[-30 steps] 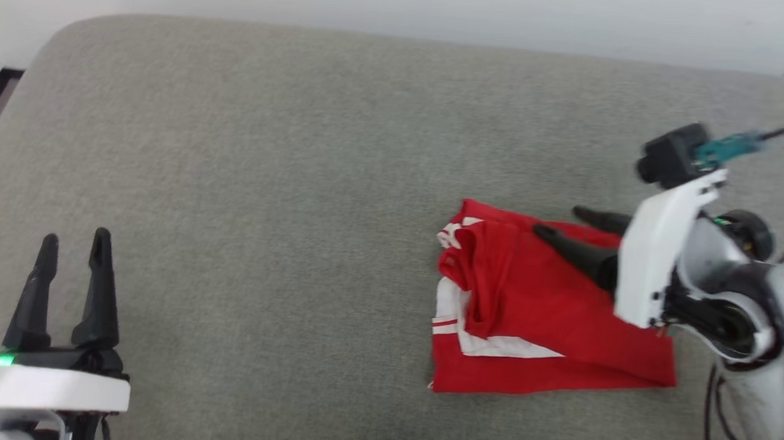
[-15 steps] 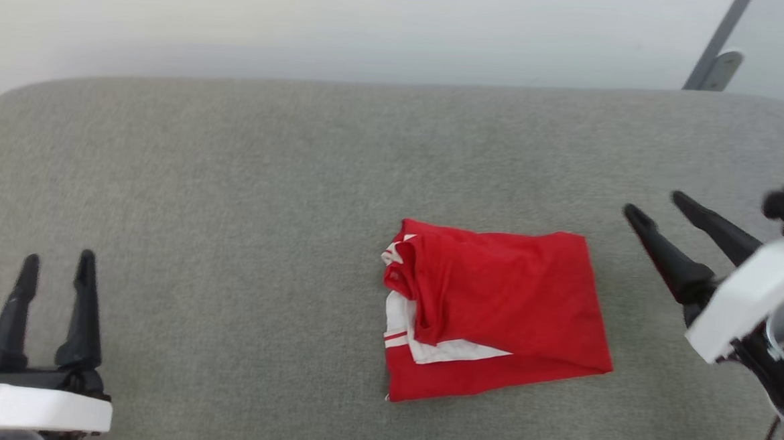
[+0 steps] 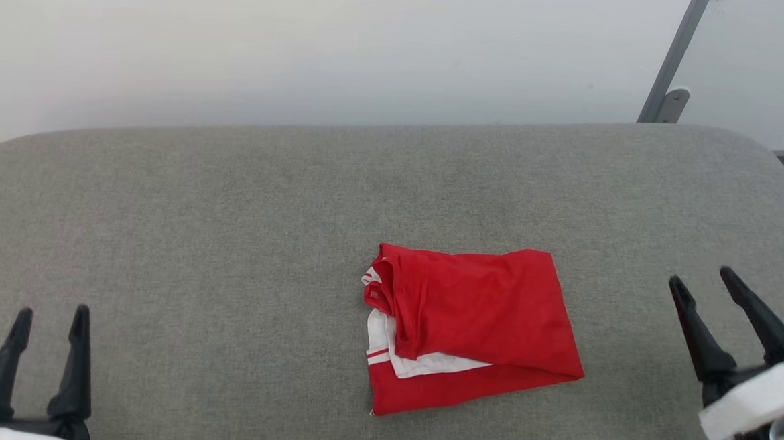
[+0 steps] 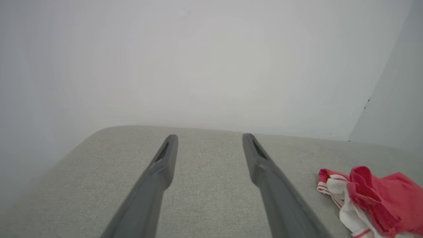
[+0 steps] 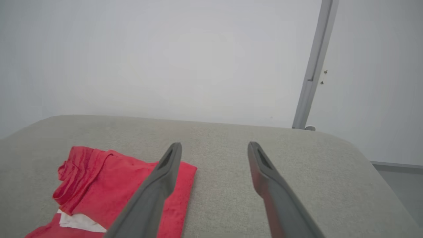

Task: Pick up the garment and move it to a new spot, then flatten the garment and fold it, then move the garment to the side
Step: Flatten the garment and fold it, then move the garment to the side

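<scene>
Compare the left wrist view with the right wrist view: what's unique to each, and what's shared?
Left wrist view: the open left gripper, with the garment bunched at lower right, its striped sleeve trim facing the camera.
Right wrist view: the open right gripper, a grey post behind the cushion, and the garment's flat red body partly behind one finger.
Shared: garment, cushion, pale wall.
</scene>
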`<state>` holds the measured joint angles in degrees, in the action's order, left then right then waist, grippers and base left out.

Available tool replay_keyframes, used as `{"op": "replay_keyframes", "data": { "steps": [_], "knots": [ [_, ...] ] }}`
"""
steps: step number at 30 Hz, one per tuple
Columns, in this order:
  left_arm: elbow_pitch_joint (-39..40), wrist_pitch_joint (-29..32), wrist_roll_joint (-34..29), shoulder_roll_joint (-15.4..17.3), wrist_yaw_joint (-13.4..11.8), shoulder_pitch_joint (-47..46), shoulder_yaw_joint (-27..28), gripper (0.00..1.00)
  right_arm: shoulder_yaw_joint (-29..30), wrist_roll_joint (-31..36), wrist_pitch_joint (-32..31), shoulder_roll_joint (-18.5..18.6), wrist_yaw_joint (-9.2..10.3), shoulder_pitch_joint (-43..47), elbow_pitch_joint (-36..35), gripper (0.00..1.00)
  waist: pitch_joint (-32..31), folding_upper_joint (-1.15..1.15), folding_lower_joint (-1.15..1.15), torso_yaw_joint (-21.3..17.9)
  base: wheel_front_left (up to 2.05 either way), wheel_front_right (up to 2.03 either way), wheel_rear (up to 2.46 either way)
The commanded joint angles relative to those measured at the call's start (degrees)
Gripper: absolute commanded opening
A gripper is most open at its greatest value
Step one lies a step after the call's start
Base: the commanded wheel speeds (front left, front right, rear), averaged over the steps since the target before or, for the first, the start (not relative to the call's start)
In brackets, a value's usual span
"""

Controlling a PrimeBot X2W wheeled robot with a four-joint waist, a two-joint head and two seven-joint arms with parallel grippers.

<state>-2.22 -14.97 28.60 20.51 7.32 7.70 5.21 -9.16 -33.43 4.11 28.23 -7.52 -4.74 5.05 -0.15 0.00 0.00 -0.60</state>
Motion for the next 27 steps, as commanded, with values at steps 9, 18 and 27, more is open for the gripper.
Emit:
{"op": "replay_keyframes", "data": {
  "steps": [9, 18, 27],
  "knots": [
    [-4.1, -0.3, 1.7, 3.0, 0.2, 2.5, -4.0, 1.0, -0.8, 1.4, 10.4, -0.2, 0.07, 2.5, 8.2, 1.0, -1.2, 0.0, 0.0, 0.1, 0.0, 0.0, 0.0],
    [-6.1, -0.3, 1.8, 2.4, 0.2, 1.6, -4.5, 1.0, 2.2, -0.4, 11.1, -2.8, 0.06, 4.6, 11.6, 1.0, -1.3, 0.0, 0.0, 0.8, 0.0, 0.0, 0.0],
    [-6.2, -0.3, 1.4, 0.9, 0.2, 0.9, -4.2, 1.0, 4.4, -1.1, 11.1, -4.9, 0.05, 6.3, 12.1, 1.0, -1.2, 0.0, 0.0, 1.2, 0.0, 0.0, 0.0]
  ]
}}
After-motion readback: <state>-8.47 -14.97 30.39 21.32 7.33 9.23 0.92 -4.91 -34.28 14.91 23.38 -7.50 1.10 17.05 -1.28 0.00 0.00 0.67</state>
